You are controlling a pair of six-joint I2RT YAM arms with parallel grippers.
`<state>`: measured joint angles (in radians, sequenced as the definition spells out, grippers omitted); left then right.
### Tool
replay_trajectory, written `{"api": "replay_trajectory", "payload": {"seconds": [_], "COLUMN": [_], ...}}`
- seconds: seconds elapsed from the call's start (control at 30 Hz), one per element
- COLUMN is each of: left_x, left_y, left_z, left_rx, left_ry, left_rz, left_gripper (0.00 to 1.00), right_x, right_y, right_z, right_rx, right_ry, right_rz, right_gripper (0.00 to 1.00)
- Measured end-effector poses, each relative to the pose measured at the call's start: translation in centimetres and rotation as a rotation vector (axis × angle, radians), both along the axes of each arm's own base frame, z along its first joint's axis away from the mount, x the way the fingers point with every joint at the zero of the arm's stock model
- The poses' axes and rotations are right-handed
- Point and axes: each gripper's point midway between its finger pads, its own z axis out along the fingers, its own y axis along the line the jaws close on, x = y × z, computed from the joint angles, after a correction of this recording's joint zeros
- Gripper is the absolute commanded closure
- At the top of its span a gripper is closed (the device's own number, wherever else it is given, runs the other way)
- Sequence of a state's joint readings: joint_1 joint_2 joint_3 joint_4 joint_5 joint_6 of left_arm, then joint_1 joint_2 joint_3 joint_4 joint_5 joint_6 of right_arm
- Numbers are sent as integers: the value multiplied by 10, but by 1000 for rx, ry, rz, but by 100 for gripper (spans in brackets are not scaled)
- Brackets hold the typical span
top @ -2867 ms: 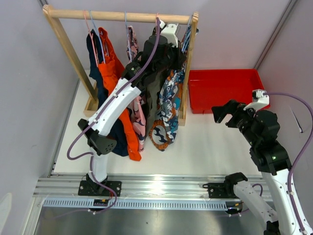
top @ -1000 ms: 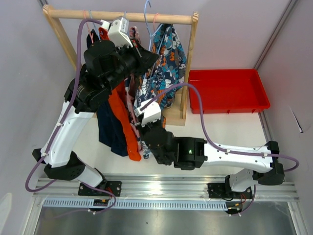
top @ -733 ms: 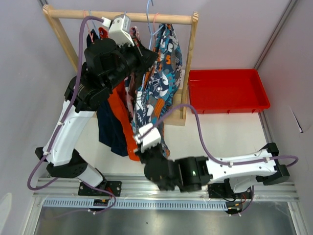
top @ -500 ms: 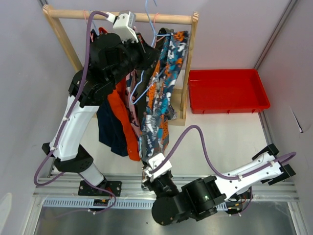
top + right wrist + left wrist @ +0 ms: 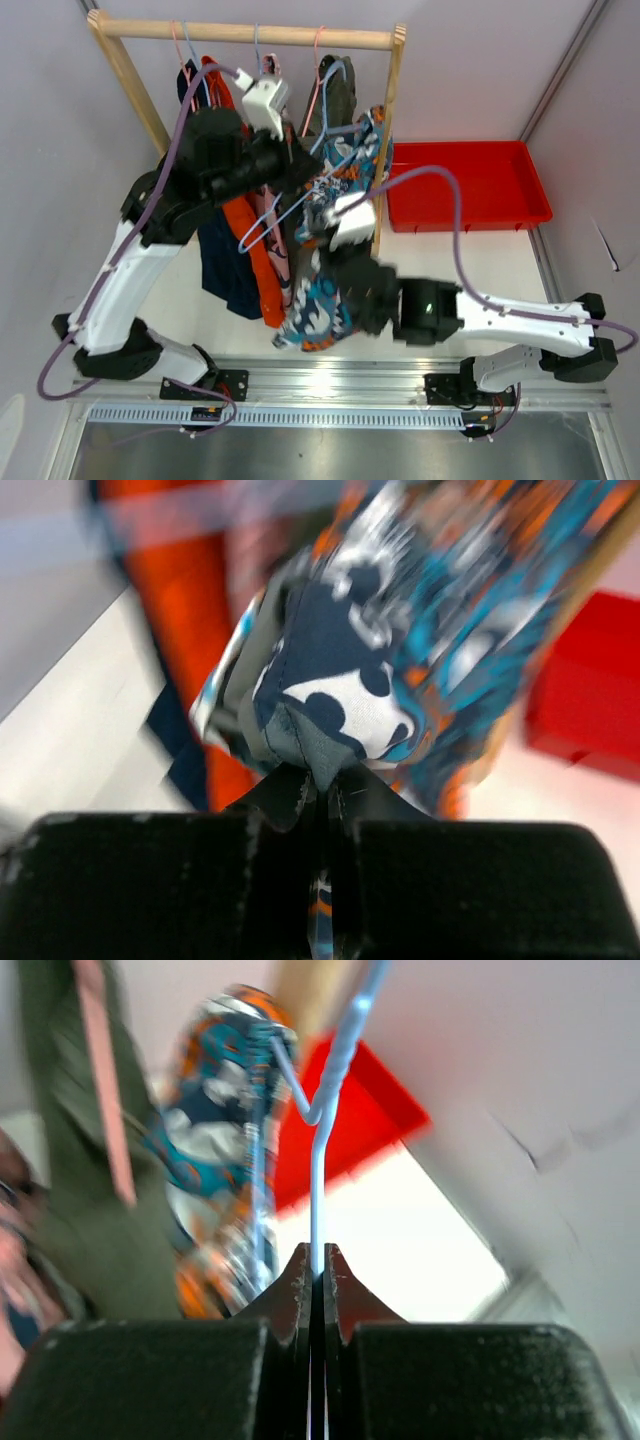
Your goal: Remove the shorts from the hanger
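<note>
My left gripper (image 5: 296, 168) is shut on the wire of a light-blue hanger (image 5: 270, 215), held off the rail and tilted; in the left wrist view the hanger (image 5: 330, 1090) rises from between the closed fingers (image 5: 297, 1282). The navy floral shorts (image 5: 328, 295) trail from the hanger's far end down to my right gripper (image 5: 338, 268). That gripper (image 5: 320, 780) is shut on a fold of the floral shorts (image 5: 340, 690). Navy shorts (image 5: 222, 270), orange shorts (image 5: 245, 225), pink shorts (image 5: 284, 255) and olive shorts (image 5: 342, 95) hang on the rack.
The wooden rack's rail (image 5: 200, 32) runs across the back, with its right post (image 5: 388, 130) close behind the floral shorts. A red tray (image 5: 470, 185) lies to the right of the rack. Metal rails (image 5: 320, 385) line the table's near edge.
The right gripper has swung left and closed on the floral shorts. The left gripper has brought the blue hanger away from the rail.
</note>
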<state>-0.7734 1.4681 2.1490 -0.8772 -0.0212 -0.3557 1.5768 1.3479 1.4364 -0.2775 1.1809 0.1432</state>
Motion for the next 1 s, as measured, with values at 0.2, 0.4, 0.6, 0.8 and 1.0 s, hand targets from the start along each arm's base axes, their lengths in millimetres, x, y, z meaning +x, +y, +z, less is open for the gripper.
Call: {"api": "replay_trajectory", "payload": {"seconds": [0.2, 0.4, 0.6, 0.8, 1.0], "left_x": [-80, -120, -140, -135, -125], "left_y": [22, 70, 114, 127, 132], "left_z": [-29, -42, -85, -163, -217], "left_rx": [34, 17, 19, 99, 191], "left_ry": [74, 76, 48, 95, 148], "left_rz": [-157, -140, -63, 3, 61], "left_gripper": [100, 100, 100, 100, 100], "right_x": [95, 104, 131, 153, 217], "right_y": [-72, -130, -251, -309, -333], "right_z": [75, 108, 145, 234, 265], "right_rx": [83, 108, 164, 258, 206], "right_ry": [-85, -132, -193, -346, -434], "right_rz": [-195, -295, -603, -728, -760], "right_gripper": [100, 100, 100, 100, 100]}}
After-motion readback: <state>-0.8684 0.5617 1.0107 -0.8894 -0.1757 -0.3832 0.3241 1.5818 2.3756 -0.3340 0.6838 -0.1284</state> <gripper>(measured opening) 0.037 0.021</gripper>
